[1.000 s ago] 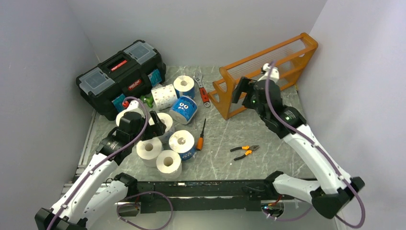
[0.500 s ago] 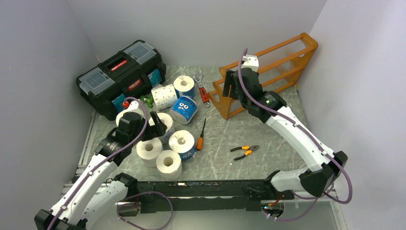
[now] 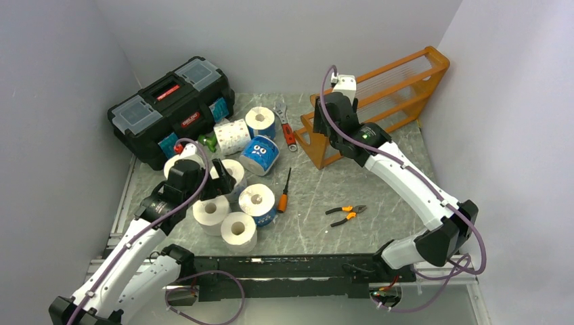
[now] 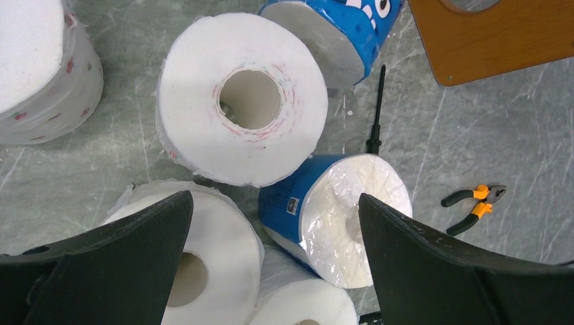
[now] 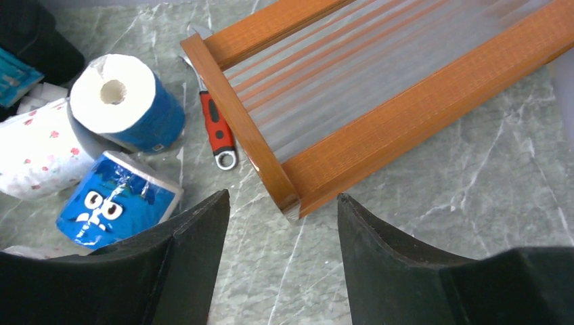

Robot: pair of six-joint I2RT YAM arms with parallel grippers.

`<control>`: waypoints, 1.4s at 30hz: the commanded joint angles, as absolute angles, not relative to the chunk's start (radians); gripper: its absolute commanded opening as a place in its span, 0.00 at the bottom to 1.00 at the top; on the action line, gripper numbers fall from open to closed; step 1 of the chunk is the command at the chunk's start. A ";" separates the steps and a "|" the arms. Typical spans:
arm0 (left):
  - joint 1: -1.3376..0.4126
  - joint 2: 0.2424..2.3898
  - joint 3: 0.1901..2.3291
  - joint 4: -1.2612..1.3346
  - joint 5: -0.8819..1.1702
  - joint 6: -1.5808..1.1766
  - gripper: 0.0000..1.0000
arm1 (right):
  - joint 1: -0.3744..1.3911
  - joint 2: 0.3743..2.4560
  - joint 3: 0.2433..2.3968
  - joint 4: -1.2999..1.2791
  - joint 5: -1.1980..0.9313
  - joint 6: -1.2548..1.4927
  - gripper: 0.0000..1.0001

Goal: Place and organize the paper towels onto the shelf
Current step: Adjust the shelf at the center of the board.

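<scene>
The right claw (image 5: 281,200) is hanging over the near left corner of the wooden shelf (image 5: 406,115), its jaws parted either side of that corner and gripping nothing; whether they are touching the wood cannot be told. The shelf is sitting at the back right of the table (image 3: 379,189), its slats bare. A red-handled wrench (image 5: 216,132) is lying just beside its end. The left claw (image 4: 274,200) is hovering spread wide and empty above the paper towels (image 3: 238,230), which are all clustered on the table left of the shelf. Behind them the black toolbox (image 3: 169,101) is sitting with its lid closed. A screwdriver (image 3: 284,193) is lying in between, and pliers (image 3: 345,214) are lying in front of the shelf.
</scene>
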State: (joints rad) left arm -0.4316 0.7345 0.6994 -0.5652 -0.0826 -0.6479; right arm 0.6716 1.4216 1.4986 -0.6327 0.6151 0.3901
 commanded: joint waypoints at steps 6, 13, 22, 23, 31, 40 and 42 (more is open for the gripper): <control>-0.434 0.729 0.684 -0.555 -0.062 -0.650 0.99 | 0.673 1.450 1.481 -0.542 0.665 0.374 0.50; -0.434 0.724 0.675 -0.554 -0.064 -0.654 0.99 | 0.670 1.443 1.451 -0.530 0.672 0.376 0.39; -0.434 0.733 0.683 -0.544 -0.046 -0.660 0.99 | 0.657 1.385 1.387 -0.538 0.659 0.375 0.19; -0.434 0.734 0.684 -0.542 -0.041 -0.660 0.99 | 0.658 1.377 1.380 -0.544 0.657 0.377 0.19; -0.433 0.746 0.680 -0.525 -0.022 -0.665 0.99 | 0.648 1.272 1.316 -0.584 0.665 0.380 0.10; -0.433 0.770 0.674 -0.505 -0.009 -0.669 0.99 | 0.631 1.184 1.278 -0.679 0.672 0.394 0.12; -0.435 0.772 0.672 -0.502 -0.009 -0.669 0.99 | 0.630 1.158 1.263 -0.699 0.680 0.400 0.13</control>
